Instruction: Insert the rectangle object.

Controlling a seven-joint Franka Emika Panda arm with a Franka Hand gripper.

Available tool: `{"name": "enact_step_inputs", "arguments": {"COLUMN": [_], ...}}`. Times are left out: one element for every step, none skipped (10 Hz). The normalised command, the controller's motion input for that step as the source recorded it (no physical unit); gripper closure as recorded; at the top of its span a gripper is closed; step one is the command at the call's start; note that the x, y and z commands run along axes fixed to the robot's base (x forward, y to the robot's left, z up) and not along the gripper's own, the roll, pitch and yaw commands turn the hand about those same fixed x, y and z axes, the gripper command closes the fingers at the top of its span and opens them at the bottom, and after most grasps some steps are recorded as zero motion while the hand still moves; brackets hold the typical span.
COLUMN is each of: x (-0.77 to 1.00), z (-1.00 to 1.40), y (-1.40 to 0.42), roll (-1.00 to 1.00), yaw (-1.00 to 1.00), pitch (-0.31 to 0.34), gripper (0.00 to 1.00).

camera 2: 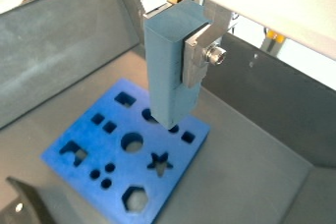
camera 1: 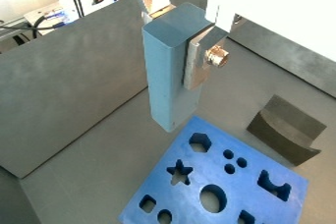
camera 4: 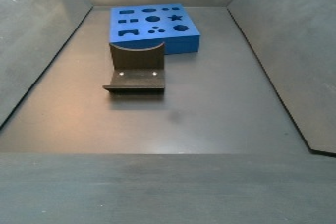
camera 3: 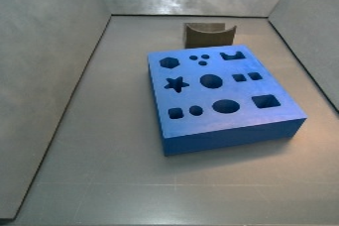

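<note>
**Bar gripped above the board**

Your gripper is clamped on the rectangle object, its silver fingers pressed against the sides. In both wrist views the light-blue bar hangs upright from the jaws, its lower end over the blue board with shaped holes; it does not touch. In both side views neither gripper nor bar appears. There the board lies flat on the grey floor, with the small dark curved block just beside it.
</note>
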Motion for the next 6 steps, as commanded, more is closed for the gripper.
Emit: {"name": "enact_step_inputs", "arguments": {"x": [-0.23,-0.20,-0.11,-0.07,0.19,0.21], "z": [0.06,0.05,0.01,0.01,-0.09,-0.09], "y": [0.88,0.77,0.48,0.34,-0.91,-0.89], "roll": [-0.15,-0.17,-0.15,-0.14,0.13,0.19], "yaw": [-0.10,-0.08,-0.05,-0.04,-0.13,-0.10], "pitch": [0.092,0.056,0.002,-0.007,0.117,0.116], "gripper": [1.00,1.00,1.00,1.00,1.00,1.00]}}
